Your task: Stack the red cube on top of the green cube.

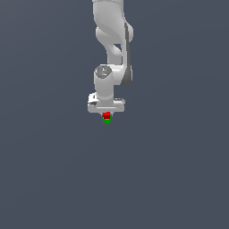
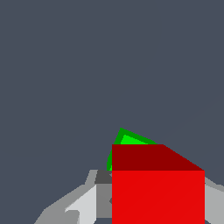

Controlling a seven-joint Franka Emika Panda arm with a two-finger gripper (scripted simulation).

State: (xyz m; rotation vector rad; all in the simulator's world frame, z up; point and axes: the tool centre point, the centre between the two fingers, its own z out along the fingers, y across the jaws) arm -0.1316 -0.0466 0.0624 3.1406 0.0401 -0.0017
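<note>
One red cube (image 1: 106,115) atop green cube (image 1: 106,120)

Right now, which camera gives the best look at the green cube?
The exterior view: the whole green cube shows as a tiny block directly under the red cube. In the wrist view the green cube is larger but mostly hidden behind the red cube.
</note>
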